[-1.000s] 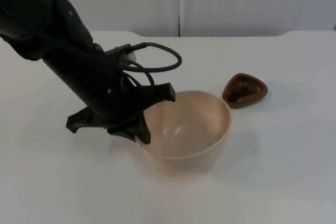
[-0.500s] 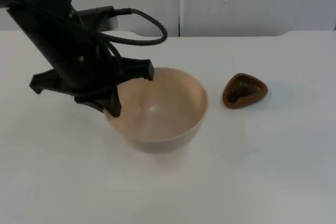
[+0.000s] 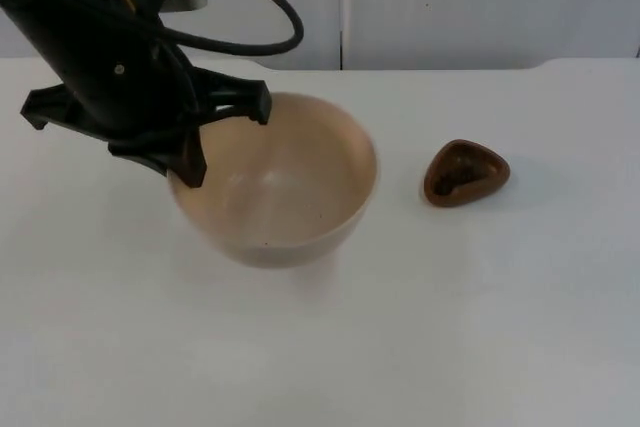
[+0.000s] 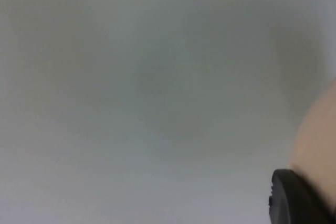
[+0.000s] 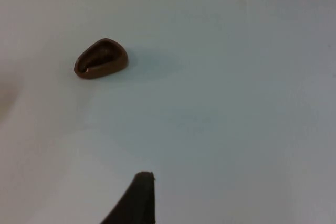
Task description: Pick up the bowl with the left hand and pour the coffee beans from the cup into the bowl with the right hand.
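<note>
Looking down from the top view, the left gripper (image 3: 190,137) is seen clamped on the near-left rim of the bowl (image 3: 280,187), one finger inside and one outside. The bowl is beige, upright, slightly tilted, and appears lifted off the table (image 3: 450,327); its inside looks bare apart from a few dark specks. The cup (image 3: 466,172), brown and rounded-triangular, sits on the table to the right of the bowl, apart from it, with dark beans (image 3: 460,175) visible inside. A grey wall (image 3: 480,7) closes off the far table edge. From the left wrist view, a black fingertip (image 4: 294,198) is seen against the beige bowl wall (image 4: 317,145), with blurred table behind. From the right wrist view, the cup (image 5: 101,59) is seen standing alone on the table (image 5: 236,103), well apart from the right gripper's fingertip (image 5: 137,200); whether the right gripper's fingers are apart or together cannot be told. The right arm waits clear of the cup.
</note>
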Controlling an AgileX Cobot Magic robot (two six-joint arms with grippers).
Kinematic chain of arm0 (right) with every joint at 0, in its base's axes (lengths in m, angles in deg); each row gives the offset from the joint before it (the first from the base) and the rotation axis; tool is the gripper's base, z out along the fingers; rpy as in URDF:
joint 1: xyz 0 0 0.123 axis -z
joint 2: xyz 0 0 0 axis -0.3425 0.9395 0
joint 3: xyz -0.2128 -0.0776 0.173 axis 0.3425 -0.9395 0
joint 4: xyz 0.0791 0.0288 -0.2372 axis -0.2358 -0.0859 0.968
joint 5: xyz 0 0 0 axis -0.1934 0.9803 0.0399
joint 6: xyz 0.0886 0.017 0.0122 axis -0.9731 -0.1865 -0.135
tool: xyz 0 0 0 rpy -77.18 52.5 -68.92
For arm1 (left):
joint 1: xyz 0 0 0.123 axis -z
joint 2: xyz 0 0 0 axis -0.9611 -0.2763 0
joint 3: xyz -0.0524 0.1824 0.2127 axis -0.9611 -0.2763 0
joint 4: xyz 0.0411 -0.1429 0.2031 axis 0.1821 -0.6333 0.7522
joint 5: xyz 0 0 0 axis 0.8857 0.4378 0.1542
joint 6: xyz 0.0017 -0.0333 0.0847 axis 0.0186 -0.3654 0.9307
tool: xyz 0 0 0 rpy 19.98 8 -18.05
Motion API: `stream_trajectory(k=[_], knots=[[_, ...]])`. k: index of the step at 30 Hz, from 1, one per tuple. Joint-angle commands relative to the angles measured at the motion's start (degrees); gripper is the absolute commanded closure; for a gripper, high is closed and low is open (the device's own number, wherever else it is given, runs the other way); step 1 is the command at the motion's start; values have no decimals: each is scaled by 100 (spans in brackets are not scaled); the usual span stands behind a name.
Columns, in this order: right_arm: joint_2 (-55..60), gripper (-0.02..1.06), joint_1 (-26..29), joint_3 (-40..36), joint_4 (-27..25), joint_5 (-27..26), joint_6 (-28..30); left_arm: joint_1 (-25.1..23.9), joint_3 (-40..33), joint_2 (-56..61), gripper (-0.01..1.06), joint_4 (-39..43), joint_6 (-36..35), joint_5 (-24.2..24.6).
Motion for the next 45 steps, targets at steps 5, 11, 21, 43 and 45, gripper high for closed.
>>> stream_trajectory(k=[5,11,21,43,45], knots=[[-22,-1,36,-9,39,-28,26,23,23,78,105,-49,1,49],[-22,-1,36,-9,39,-28,26,23,23,78,105,-13,1,260],[-22,-1,36,-9,-21,-28,26,23,23,78,105,-13,-495,287],[1403,-1,36,593,-312,-358,346,23,23,78,105,312,-1529,303],[1593,-1,36,678,-325,-464,346,23,23,78,105,312,-1529,303]])
